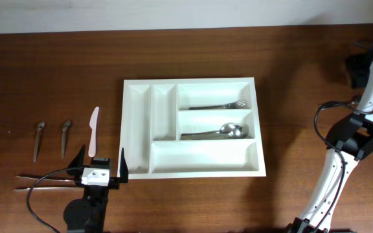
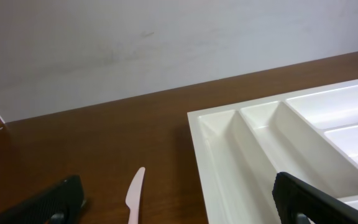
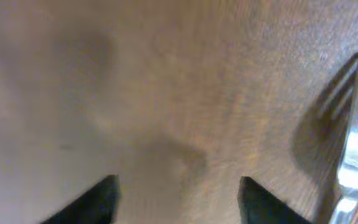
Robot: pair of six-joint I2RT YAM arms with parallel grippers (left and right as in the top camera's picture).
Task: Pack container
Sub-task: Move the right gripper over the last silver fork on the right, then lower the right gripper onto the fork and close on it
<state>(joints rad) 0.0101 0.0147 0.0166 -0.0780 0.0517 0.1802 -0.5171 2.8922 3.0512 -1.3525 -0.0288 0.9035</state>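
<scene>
Overhead: left gripper (image 1: 101,155) spread wide, empty; slim white plastic knife (image 1: 94,131) just ahead, long axis pointing away, nearest this arm; white five-compartment plastic cutlery tray (image 1: 203,158) ahead-right. Left wrist: knife ahead, tray rightward. Right wrist: right gripper (image 3: 179,199) parted, empty; blurred metal fork (image 3: 356,155) rightward.

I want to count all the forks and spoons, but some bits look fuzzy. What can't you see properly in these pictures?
- Right wrist view: all blurred; the fork is cut off by the right edge, handle unseen.
- Overhead view: the spoon in the container's middle slot is too small to tell one from two.
- Left wrist view: the picture's edge cuts off the container's long slots, so what lies in them is out of sight.
</scene>
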